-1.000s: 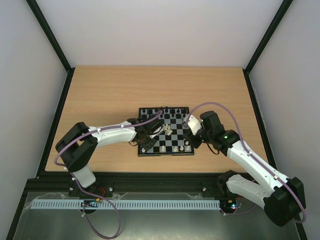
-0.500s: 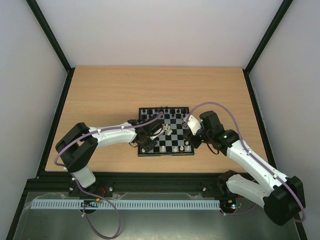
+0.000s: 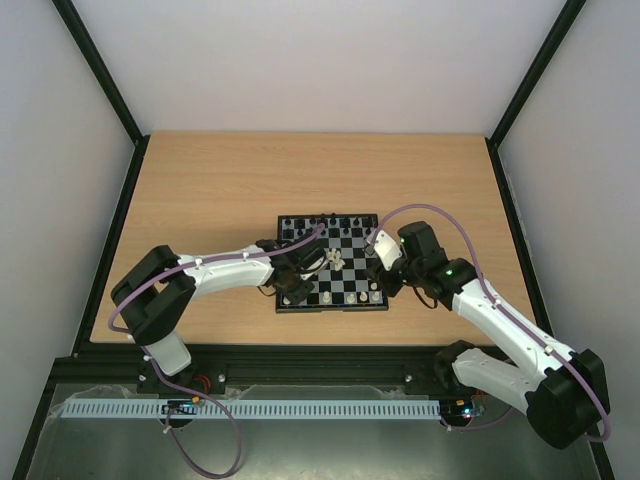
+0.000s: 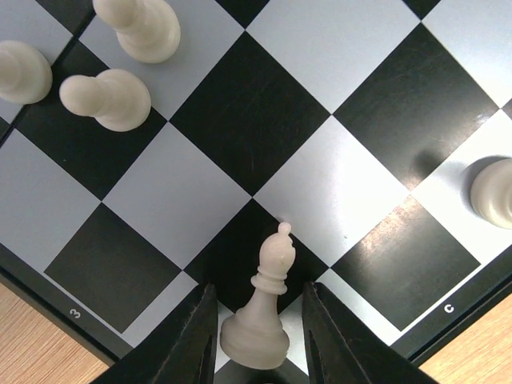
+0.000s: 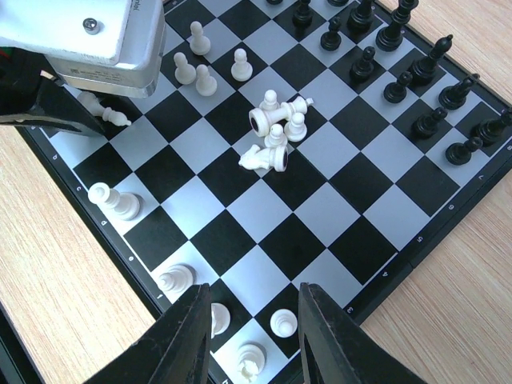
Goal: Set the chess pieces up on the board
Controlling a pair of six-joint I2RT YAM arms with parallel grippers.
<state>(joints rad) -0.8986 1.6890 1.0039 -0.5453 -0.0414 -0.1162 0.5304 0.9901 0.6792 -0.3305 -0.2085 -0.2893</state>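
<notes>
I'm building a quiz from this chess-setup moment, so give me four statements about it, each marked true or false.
1. A white bishop sits between the fingers of the left tool. True.
2. The right tool grips a black piece. False: it is open and empty, over the board.
3. Several white pieces lie heaped mid-board. True.
4. The black pieces lie off the board. False: they stand on it, along its far side.

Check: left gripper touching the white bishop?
Cannot tell. In the left wrist view the white bishop sits between the fingers of the left gripper; neither contact nor gap shows plainly.
</notes>
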